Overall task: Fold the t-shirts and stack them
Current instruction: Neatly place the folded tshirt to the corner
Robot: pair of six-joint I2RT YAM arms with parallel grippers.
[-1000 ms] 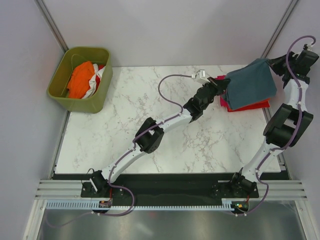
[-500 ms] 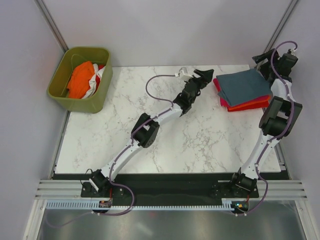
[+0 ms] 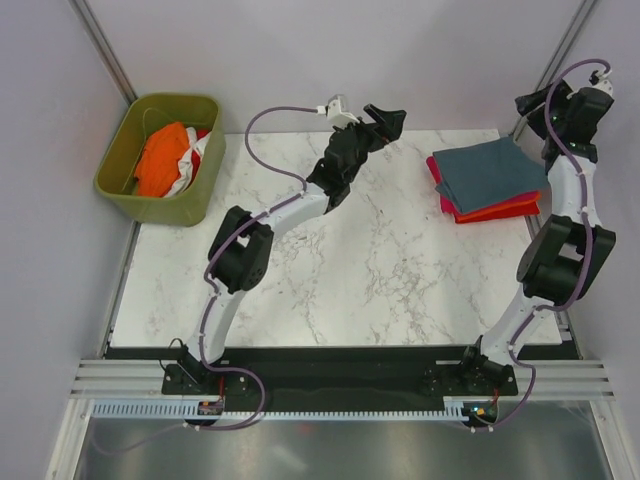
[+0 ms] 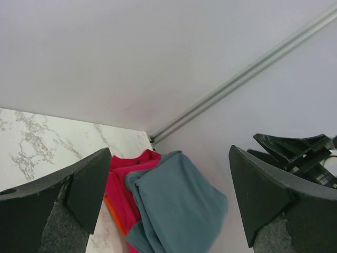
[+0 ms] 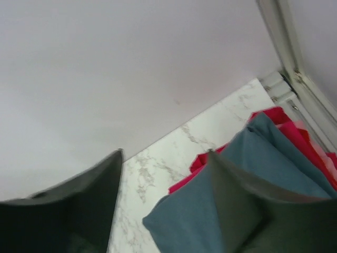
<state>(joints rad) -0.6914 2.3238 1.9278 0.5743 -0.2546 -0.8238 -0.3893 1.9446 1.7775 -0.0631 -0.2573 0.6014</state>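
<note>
Slate blue-grey t-shirt (image 3: 490, 172) lies folded on top of a stack at the far right of the marble table (image 3: 330, 270).
Beneath it a magenta-pink t-shirt (image 3: 436, 168) and an orange-red t-shirt (image 3: 500, 212) show at the edges. The left gripper (image 3: 388, 115) hangs left of the stack, fingers spread wide and holding nothing. The right gripper (image 3: 533, 108) hovers at the stack's far side, also spread and empty. An olive-green bin (image 3: 120, 165) at far left holds an orange t-shirt (image 3: 160, 160).

Folded blue-grey t-shirt (image 3: 492, 172) atop stack
</note>
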